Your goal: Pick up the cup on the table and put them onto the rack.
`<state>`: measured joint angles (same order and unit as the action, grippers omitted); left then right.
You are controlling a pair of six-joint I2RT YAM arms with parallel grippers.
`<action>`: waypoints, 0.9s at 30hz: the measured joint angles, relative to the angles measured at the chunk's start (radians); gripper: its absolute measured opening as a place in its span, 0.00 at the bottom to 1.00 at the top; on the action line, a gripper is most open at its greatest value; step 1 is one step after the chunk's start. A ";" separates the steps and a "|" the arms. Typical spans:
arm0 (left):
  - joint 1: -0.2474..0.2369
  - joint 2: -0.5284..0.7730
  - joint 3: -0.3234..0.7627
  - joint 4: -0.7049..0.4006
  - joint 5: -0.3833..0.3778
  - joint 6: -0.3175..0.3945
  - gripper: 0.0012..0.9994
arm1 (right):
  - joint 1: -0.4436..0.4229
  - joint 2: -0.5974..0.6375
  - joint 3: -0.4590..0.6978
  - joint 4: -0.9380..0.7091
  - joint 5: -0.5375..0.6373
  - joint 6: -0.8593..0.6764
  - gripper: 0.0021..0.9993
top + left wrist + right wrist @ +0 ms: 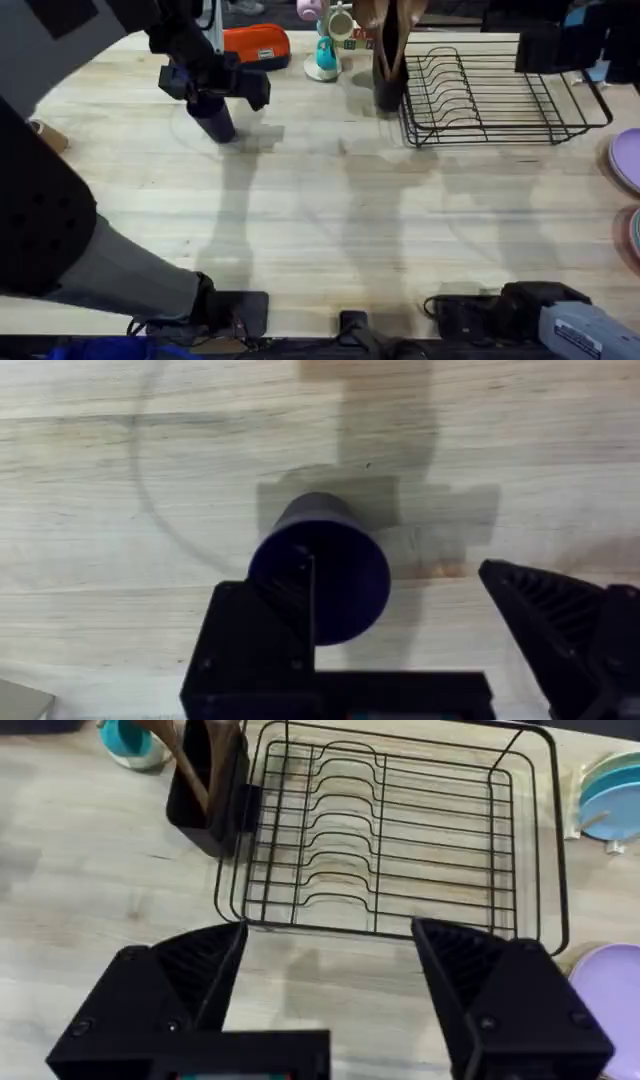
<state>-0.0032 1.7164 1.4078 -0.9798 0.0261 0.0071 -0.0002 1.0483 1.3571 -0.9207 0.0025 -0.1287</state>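
Observation:
The dark navy cup [216, 124] stands upright on the pale wooden table [330, 220] at the far left. My left gripper [214, 92] hangs right over it, open. In the left wrist view one finger [262, 645] overlaps the rim of the cup [335, 565], while the other finger [555, 615] stands well clear of it. The black wire rack [490, 95] sits at the far right, with nothing in it. My right gripper [330, 935] hovers open near the rack [400, 830], holding nothing.
A dark holder with wooden utensils [388, 70] stands against the rack's left end. Pastel mugs [325, 45] and a red pouch [256, 45] sit along the far edge. Coloured plates [626, 160] lie at the right edge.

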 joint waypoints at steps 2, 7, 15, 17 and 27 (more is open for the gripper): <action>0.000 0.001 0.000 0.001 0.000 0.000 1.00 | 0.000 0.000 0.000 0.000 0.000 0.000 1.00; 0.000 0.030 0.000 0.004 0.001 0.001 0.95 | 0.000 0.000 0.000 0.000 0.000 0.000 1.00; 0.000 0.059 0.000 0.004 0.001 0.000 0.94 | 0.000 0.000 0.000 0.000 0.000 0.000 1.00; 0.000 0.059 0.000 0.004 0.003 0.001 0.87 | 0.000 0.000 0.000 0.000 0.000 0.000 1.00; 0.000 0.058 0.000 0.012 0.003 0.006 0.05 | 0.000 0.000 0.000 0.000 0.000 0.000 1.00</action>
<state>-0.0032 1.7744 1.4082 -0.9675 0.0289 0.0135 -0.0002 1.0485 1.3571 -0.9207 0.0025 -0.1287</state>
